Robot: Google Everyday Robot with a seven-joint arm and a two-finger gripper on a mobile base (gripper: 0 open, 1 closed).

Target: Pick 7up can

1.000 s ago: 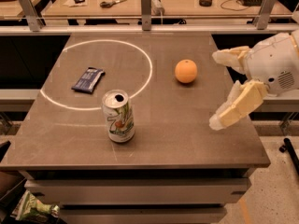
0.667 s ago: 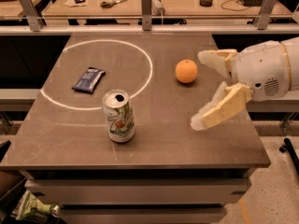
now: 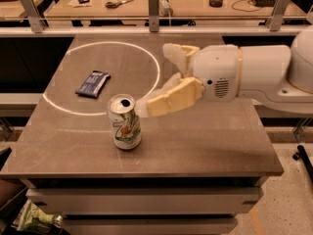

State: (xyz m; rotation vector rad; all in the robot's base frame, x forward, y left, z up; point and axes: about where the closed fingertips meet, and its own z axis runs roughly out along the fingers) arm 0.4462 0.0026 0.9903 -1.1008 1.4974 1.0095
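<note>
One large shift is seen across the table (image 3: 205, 141): the arm (image 3: 259, 75) is swung leftward from the right edge, and the gripper (image 3: 155, 80) is now brought just beside the can (image 3: 124, 121), its fingers spread apart. The can is left upright near the front, seemingly untouched by the lower finger. The approach is judged nearly done; closing is still required. The wrapper (image 3: 93, 83) is unmoved.

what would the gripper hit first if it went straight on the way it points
Probably nothing; it would pass over the white-silver aluminium 7up can, standing just ahead of the open gripper; depth is unclear, so the fingers could pass behind it.
</note>
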